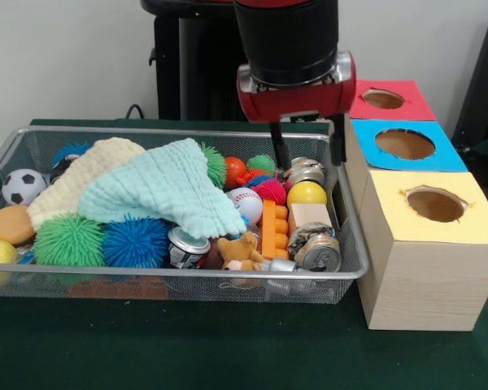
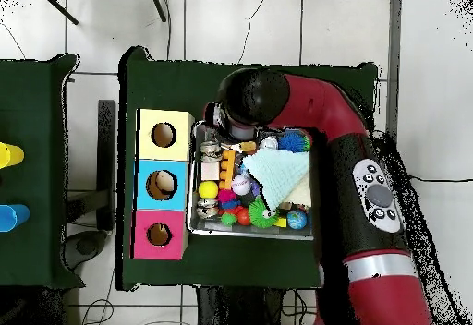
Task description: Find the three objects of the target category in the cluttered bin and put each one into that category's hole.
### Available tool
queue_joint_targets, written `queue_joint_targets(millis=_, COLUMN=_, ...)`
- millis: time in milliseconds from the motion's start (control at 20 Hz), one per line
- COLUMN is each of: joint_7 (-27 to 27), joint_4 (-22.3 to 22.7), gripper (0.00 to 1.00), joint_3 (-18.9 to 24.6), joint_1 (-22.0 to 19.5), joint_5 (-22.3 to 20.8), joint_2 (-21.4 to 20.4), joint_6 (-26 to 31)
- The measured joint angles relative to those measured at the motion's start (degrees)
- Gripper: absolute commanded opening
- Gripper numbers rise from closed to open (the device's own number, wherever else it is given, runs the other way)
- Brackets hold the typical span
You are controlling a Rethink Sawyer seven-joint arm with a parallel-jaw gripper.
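Observation:
A wire mesh bin is packed with clutter. Three drink cans show: a crushed one at the near right corner, one at the far right, and one poking out under the mint cloth. My gripper hangs open high over the bin's near edge, toward the right, with nothing between its fingers. In the overhead view the red arm covers the gripper and the bin's top edge.
Three wooden boxes with holes stand right of the bin: yellow top, blue, red. Also in the bin are a cream cloth, spiky balls, a yellow ball, a baseball, an orange brick and a teddy.

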Motion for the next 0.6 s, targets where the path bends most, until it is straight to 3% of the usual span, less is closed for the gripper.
queue_joint_targets(millis=600, joint_7=0.0, joint_4=-10.5, gripper=1.0, joint_3=-0.7, joint_1=3.0, joint_5=0.0, joint_2=5.5, joint_6=2.1)
